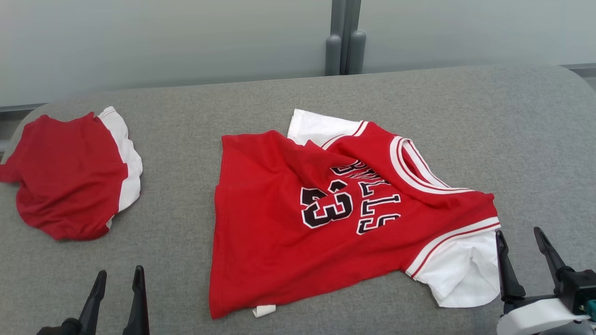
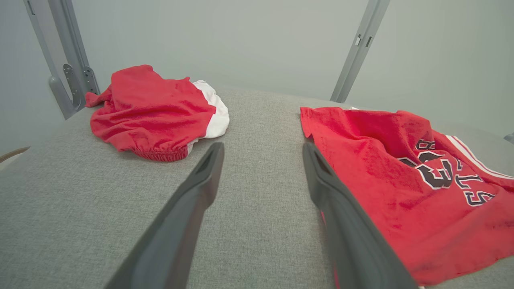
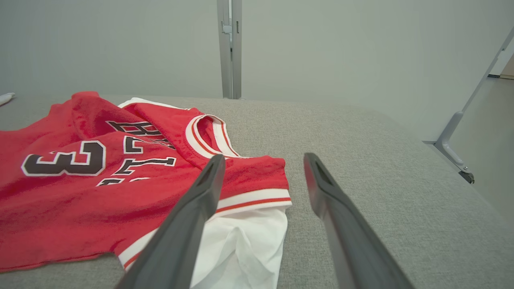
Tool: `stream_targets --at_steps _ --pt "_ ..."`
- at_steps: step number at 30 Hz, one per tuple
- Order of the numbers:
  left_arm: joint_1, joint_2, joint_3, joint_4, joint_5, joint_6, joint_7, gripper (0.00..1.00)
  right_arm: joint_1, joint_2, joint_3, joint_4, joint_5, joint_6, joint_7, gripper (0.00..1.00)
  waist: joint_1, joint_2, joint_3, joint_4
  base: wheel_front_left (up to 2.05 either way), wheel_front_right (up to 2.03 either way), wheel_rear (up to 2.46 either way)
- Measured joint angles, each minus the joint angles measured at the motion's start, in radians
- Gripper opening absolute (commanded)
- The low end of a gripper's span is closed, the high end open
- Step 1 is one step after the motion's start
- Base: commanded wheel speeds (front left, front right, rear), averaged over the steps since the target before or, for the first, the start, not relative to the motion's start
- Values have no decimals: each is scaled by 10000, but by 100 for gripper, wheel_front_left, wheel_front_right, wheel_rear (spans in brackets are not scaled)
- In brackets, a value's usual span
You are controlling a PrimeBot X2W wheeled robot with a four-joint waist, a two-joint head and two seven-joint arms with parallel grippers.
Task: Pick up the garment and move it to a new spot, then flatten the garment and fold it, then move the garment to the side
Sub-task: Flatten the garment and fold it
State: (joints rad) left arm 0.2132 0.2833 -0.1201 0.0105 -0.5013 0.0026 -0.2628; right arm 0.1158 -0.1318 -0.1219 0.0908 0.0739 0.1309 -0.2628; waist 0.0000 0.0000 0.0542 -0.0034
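Note:
A red jersey [image 1: 288, 223] with white sleeves and a black "23" lies rumpled across the middle of the grey table [image 1: 512, 130]; the same jersey [image 2: 401, 172] fills the right of the left wrist view, and the jersey [image 3: 100, 176] spreads over the left of the right wrist view. My left gripper [image 1: 119, 278] stands open at the lower left, apart from the jersey's left edge, holding nothing. My right gripper [image 1: 520, 238] is open at the lower right, just beside the white sleeve [image 1: 465, 274]. In the right wrist view, one of its fingers [image 3: 192, 216] overlaps that sleeve.
A second red and white garment [image 1: 70, 177] lies bunched at the table's far left, also seen as a red bundle [image 2: 156, 112]. Grey wall panels and a metal post [image 1: 344, 42] stand behind the table. Bare grey cloth stretches right of the jersey.

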Motion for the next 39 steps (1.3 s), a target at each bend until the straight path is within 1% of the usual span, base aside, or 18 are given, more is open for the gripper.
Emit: stream_targets --at_steps 1,3,5,8,11,16,19,27,39 --pt "-32 -176 144 105 77 -169 0 100 0 29 40 44 -2 0 0 100 0 0 30 10 0 0 0" --pt "-109 -355 384 384 322 -548 2 100 -67 88 123 140 -58 0 0 100 0 0 46 38 0 0 0" --pt "-281 -564 650 598 535 -826 2 100 -172 148 226 219 -84 0 0 100 0 0 28 51 0 0 0" --pt "-475 -928 846 767 717 -1101 0 100 -251 222 397 311 -88 0 0 100 0 0 -7 48 0 0 0" --pt "-639 -1091 888 1068 899 -1254 0 100 -277 253 591 431 -90 0 0 100 0 0 -147 51 0 0 0" --pt "-978 -1254 861 1430 1053 -1302 0 100 -407 257 782 506 -111 0 0 100 0 0 -407 84 0 0 0" --pt "-1032 -1285 686 1565 1066 -1312 0 100 -444 247 884 581 -127 0 0 100 0 0 -535 89 0 0 0" --pt "-1059 -1244 357 1751 968 -1315 0 100 -568 228 1001 738 -132 0 0 100 0 0 -745 94 0 0 0" --pt "-1058 -1110 276 1785 798 -1317 0 100 -570 207 941 773 -100 0 0 100 0 0 -776 -100 0 0 0"
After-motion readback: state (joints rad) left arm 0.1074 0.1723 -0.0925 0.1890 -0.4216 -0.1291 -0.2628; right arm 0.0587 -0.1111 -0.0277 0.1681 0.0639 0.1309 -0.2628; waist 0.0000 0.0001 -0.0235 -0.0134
